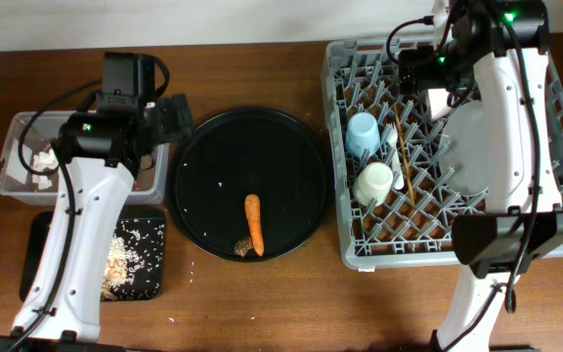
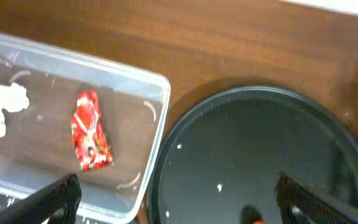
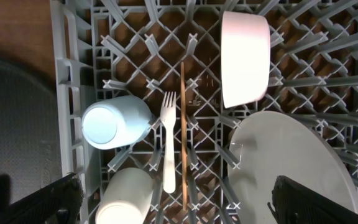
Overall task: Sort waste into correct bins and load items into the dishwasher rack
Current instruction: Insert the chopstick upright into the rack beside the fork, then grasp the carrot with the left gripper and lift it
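Observation:
In the dishwasher rack (image 3: pixel 64 93) lie a blue cup (image 3: pixel 114 122), a cream cup (image 3: pixel 126 196), a white fork (image 3: pixel 168 149), a chopstick (image 3: pixel 183 137), a white-pink bowl (image 3: pixel 245 57) and a grey plate (image 3: pixel 291 162). My right gripper (image 3: pixel 182 205) hangs open above them, holding nothing. The clear tub (image 2: pixel 157 93) contains a red wrapper (image 2: pixel 91 130) and white tissue (image 2: pixel 2 106). My left gripper (image 2: pixel 179 208) is open and empty over the tub's right end and the round tray's rim. A carrot (image 1: pixel 253 223) and a brown lump (image 1: pixel 243 247) lie on the round tray.
The large round black tray (image 1: pixel 213 156) sits between the tub and the rack (image 1: pixel 360 249). A shallow black tray (image 1: pixel 37 244) at the front left holds rice scraps (image 1: pixel 135 249). A few crumbs dot the wood near it.

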Controlling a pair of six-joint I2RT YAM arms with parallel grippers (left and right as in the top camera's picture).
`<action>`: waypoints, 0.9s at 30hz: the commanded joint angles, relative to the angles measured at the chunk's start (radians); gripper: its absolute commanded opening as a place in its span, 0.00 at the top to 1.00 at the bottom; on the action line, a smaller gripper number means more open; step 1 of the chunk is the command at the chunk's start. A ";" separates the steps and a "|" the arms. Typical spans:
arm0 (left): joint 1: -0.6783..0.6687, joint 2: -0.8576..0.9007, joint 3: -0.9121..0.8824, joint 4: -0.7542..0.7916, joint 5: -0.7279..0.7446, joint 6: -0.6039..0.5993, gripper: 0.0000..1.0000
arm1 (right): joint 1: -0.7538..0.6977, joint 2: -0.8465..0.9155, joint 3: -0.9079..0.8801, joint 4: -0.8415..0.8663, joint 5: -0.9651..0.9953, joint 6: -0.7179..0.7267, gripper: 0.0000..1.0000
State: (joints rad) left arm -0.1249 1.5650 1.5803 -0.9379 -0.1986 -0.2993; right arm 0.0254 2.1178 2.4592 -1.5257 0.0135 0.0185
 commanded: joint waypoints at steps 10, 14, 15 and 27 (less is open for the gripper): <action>-0.328 0.018 -0.316 0.079 0.240 -0.146 0.34 | -0.006 -0.013 0.013 -0.001 -0.005 -0.003 0.01; -0.388 0.132 -0.412 0.207 0.221 -0.176 0.35 | -0.006 -0.013 0.013 -0.001 -0.005 -0.003 0.01; -0.388 0.158 -0.414 0.205 0.194 -0.203 0.35 | -0.006 -0.013 0.013 -0.001 -0.005 -0.003 0.01; -0.402 0.339 -0.415 0.217 0.157 -0.348 0.35 | -0.006 -0.013 0.013 -0.001 -0.005 -0.003 0.01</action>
State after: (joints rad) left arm -0.5182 1.8931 1.1721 -0.7212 -0.0669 -0.6338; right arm 0.0254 2.1178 2.4592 -1.5261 0.0101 0.0181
